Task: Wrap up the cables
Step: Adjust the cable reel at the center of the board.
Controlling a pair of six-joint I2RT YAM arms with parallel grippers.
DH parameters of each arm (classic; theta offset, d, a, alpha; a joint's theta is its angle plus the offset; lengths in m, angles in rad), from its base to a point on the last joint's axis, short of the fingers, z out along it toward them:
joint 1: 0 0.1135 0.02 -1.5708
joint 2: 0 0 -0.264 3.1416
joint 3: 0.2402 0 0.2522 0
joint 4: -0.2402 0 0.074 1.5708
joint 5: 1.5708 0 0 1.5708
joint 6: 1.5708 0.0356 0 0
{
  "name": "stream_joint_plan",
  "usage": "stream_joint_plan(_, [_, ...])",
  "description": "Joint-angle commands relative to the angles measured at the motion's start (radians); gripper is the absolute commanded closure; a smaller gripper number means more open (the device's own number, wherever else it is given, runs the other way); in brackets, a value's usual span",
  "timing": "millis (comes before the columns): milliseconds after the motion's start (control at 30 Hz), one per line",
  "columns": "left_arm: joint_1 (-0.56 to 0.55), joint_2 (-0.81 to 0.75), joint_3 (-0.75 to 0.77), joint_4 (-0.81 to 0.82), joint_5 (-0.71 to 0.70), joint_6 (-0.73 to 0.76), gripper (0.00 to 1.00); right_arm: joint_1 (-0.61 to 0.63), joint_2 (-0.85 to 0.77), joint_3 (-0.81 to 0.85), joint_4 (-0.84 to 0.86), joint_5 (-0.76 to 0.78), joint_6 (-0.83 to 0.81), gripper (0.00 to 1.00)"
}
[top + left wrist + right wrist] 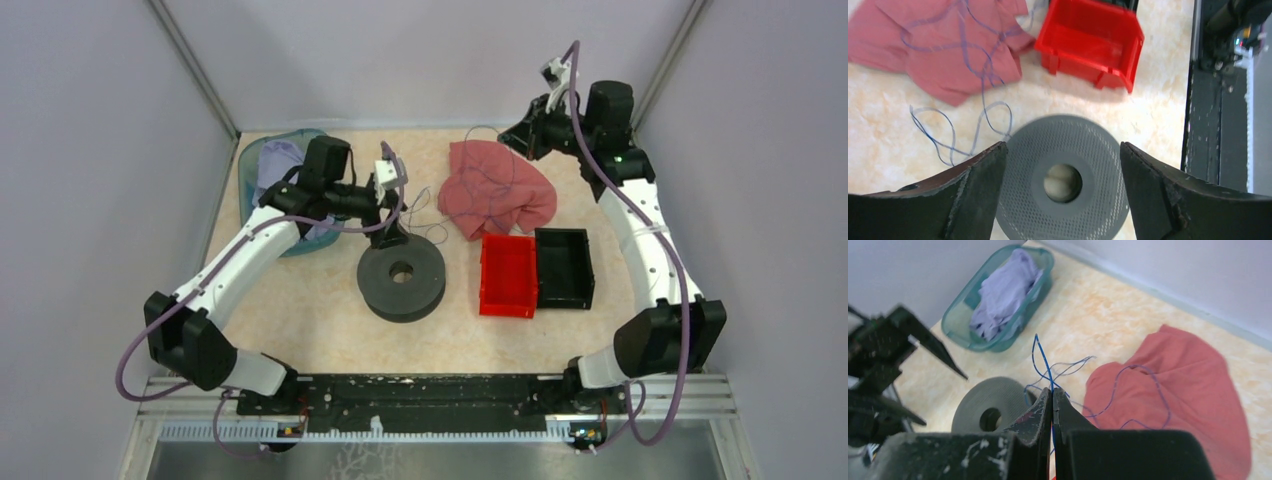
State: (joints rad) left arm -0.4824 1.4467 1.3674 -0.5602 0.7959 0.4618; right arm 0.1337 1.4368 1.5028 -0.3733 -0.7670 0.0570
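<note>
1. The right tool (1053, 392) is pinched together on the cable (1040, 352), raised over the cloth (1188, 390).
2. The left tool (1063, 145) stands apart, holding nothing, above the spool (1098, 150).
3. In the top view the cable trails from 2 to 8 o'clock, across the cloth to loose loops on the worktop (878, 125) at the spool's 1 o'clock, nearest the left tool.

Cables (1042, 360): very thin, blue-grey, thread-like, slack. Loose curly loops spread over pink cloth (1193, 390), spilling onto bare tabletop (1098, 320) between cloth and grey spool (998, 395), one loop reaching spool's edge. One strand pinched between closed fingers of right gripper (1052, 392), held above tabletop, emerging past the fingertips in a forked curl
</note>
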Motion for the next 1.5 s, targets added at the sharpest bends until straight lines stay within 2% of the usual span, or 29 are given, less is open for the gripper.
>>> stream_joint_plan(0, [-0.014,-0.044,-0.128,-0.098,-0.034,0.229,0.1,-0.014,-0.034,0.089,0.042,0.125,0.066,1.0])
stream_joint_plan(133, [-0.051,-0.076,-0.276,-0.132,-0.097,0.337,0.0,-0.017,-0.032,0.1,0.035,0.152,0.056,1.0])
stream_joint_plan(367, [-0.124,-0.081,-0.426,-0.066,-0.207,0.393,0.0,-0.017,-0.047,0.048,0.06,0.14,0.064,1.0])
stream_joint_plan(733, [-0.192,-0.012,-0.438,-0.058,-0.267,0.425,0.0,-0.019,-0.075,-0.031,0.094,0.14,0.058,1.0])
stream_joint_plan(1000, [-0.256,0.022,-0.46,0.013,-0.379,0.429,0.01,-0.02,-0.079,-0.05,0.107,0.123,0.063,1.0])
stream_joint_plan(1167, [-0.272,0.03,-0.456,-0.012,-0.378,0.428,0.23,-0.023,-0.087,-0.053,0.107,0.138,0.058,1.0])
stream_joint_plan(1267, [-0.271,0.027,-0.398,-0.092,-0.295,0.402,0.42,-0.024,-0.081,-0.032,0.097,0.15,0.045,1.0])
stream_joint_plan(1333, [-0.27,0.033,-0.337,-0.148,-0.235,0.335,0.57,-0.024,-0.067,0.009,0.07,0.164,0.024,1.0])
stream_joint_plan(1467, [-0.25,0.016,-0.247,-0.199,-0.094,0.243,0.7,-0.023,-0.038,0.098,0.02,0.204,-0.025,1.0])
